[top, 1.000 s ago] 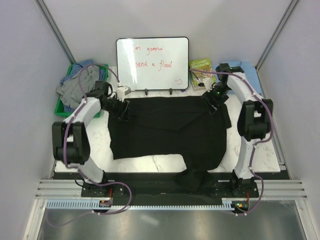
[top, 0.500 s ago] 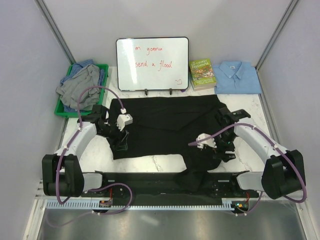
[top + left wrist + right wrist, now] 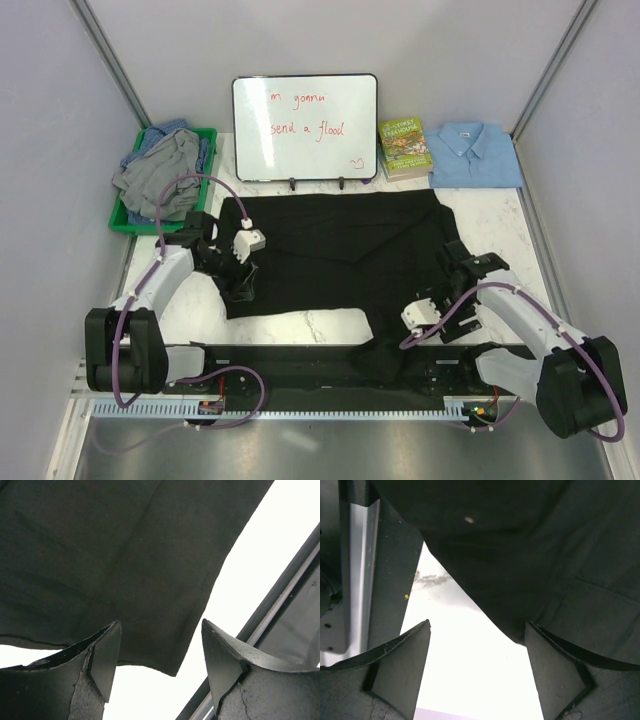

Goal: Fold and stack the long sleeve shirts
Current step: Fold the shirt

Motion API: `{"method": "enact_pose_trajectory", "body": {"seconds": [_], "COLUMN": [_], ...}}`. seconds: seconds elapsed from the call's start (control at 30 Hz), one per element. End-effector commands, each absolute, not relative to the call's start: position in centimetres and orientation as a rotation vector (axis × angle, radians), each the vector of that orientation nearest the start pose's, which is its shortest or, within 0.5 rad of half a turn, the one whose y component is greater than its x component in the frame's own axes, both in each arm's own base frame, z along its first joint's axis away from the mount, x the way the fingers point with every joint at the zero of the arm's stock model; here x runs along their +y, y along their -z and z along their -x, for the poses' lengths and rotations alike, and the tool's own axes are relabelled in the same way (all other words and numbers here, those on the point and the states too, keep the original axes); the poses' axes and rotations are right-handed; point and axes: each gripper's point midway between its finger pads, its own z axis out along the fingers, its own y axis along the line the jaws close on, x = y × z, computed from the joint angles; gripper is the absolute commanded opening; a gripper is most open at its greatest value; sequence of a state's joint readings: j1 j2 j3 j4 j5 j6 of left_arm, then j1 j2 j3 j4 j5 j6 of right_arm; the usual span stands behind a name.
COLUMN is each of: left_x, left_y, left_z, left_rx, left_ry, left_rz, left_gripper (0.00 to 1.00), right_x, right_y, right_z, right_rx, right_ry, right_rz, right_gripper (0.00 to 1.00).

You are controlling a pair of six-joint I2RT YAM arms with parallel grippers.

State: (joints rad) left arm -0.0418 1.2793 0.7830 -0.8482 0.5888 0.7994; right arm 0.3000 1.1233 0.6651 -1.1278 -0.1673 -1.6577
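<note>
A plain black long sleeve shirt (image 3: pixel 330 250) lies spread flat on the white table, one part hanging over the front edge. My left gripper (image 3: pixel 240 288) is open over the shirt's near left corner (image 3: pixel 172 670), holding nothing. My right gripper (image 3: pixel 447 328) is open over the shirt's near right edge (image 3: pixel 520 635), holding nothing. A small pale button (image 3: pixel 468 519) shows on the black fabric. A light blue collared shirt (image 3: pixel 472 152) lies folded at the back right. Grey and blue shirts (image 3: pixel 160 172) are heaped in a green bin.
A whiteboard (image 3: pixel 305 125) stands at the back centre. A green-covered book (image 3: pixel 402 145) lies between it and the blue shirt. The green bin (image 3: pixel 126 218) sits at the back left. The dark front rail (image 3: pixel 280 615) runs along the table's near edge, close to both grippers.
Both arms have drawn back from the shirt's far corners toward the front of the table. The right gripper moved furthest, to the near right edge. The shirt lies flat.
</note>
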Motion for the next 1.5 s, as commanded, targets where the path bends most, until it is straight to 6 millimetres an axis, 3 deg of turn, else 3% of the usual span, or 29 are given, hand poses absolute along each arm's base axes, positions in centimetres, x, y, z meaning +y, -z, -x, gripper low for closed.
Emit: {"method": "enact_pose_trajectory", "body": {"seconds": [0.0,0.17,0.4,0.6,0.77,0.8,0.9,1.07,1.3,1.47], "left_x": [-7.9,-7.8,-7.5,-7.5,-7.5,-7.5,-7.5,-7.5,-7.8,-7.5], "left_y": [-6.7,-6.3,-5.8,-5.5,-5.3,-5.2,-5.1,-4.9,-6.0,-5.6], "left_z": [-21.6,-21.6,-21.5,-21.8,-22.2,-22.3,-22.5,-22.4,-21.5,-20.9], "left_rx": [2.369,2.385,2.396,2.399,2.395,2.398,2.404,2.412,2.347,2.372], "left_ry": [0.588,0.583,0.563,0.565,0.566,0.571,0.569,0.572,0.575,0.559], "left_rz": [-1.14,-1.128,-1.133,-1.147,-1.154,-1.154,-1.154,-1.142,-1.167,-1.163], "left_gripper": [0.73,0.73,0.73,0.73,0.73,0.73,0.73,0.72,0.71,0.7], "right_x": [4.8,7.1,9.7,11.5,13.7,13.7,16.6,19.2,18.1,19.1], "right_y": [-4.1,-4.8,-5.9,-10.3,-13.9,-14.6,-17.7,-17.4,-16.0,-13.8], "right_z": [-16.5,-15.6,-14.8,-10.4,-9.3,-8.2,-8.1,-6.3,-4.2,-6.1], "right_rx": [1.511,1.485,1.485,1.469,1.426,1.438,1.408,1.48,1.53,1.729], "right_ry": [-0.138,-0.248,-0.328,-0.578,-0.723,-0.795,-0.864,-0.953,-0.941,-0.82], "right_rz": [2.514,2.453,2.345,2.338,2.298,2.305,2.277,2.364,2.438,2.372], "right_gripper": [0.85,0.89,0.86,0.88,0.89,0.9,0.9,0.84,0.76,0.71]}}
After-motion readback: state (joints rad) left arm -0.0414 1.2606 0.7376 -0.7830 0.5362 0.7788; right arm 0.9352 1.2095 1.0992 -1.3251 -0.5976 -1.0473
